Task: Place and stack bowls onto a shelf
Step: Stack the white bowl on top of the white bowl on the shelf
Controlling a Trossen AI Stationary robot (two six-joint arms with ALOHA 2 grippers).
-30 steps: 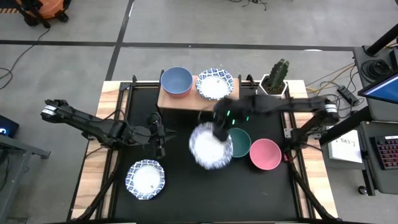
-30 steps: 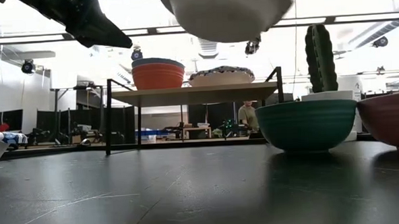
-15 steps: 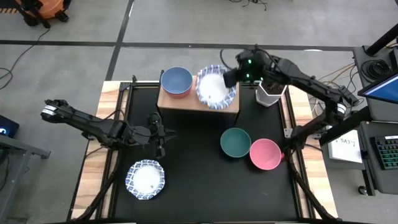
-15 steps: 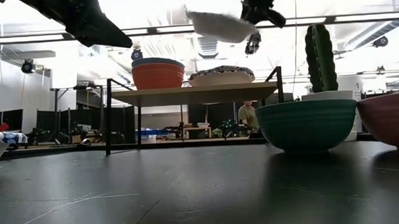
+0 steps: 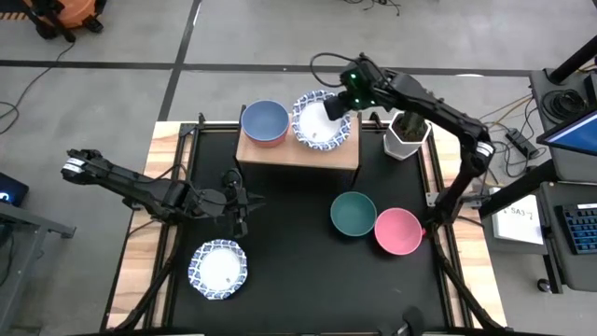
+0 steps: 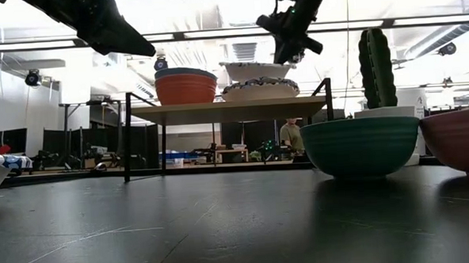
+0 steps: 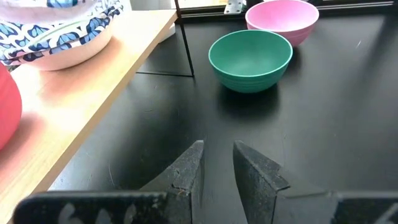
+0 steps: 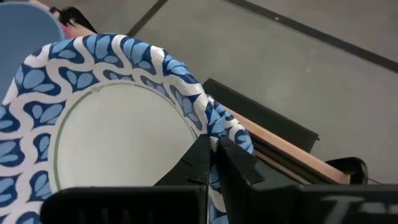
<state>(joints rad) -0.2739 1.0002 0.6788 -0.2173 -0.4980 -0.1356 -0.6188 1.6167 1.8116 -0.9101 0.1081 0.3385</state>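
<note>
Gripping the patterned bowl (image 5: 322, 123) by its thin rim over the shelf's (image 5: 298, 152) right end, our right pincer (image 8: 210, 158) carries something we judge bendable, light, easily creased, while the left pincer (image 7: 216, 163) waits open.

A cactus (image 5: 411, 119) stands upright in a white pot (image 5: 407, 140) at the far right corner of the black table (image 5: 298, 257), and the low view shows its ribbed green column (image 6: 377, 66) rising above the pot's rim. Beyond the table lies grey floor (image 5: 233, 37) crossed by dark tape lines, with cables (image 5: 508, 117) trailing off to the right near a keyboard (image 5: 580, 229). Far behind, the low view catches a person (image 6: 288, 135) standing in the room.
</note>
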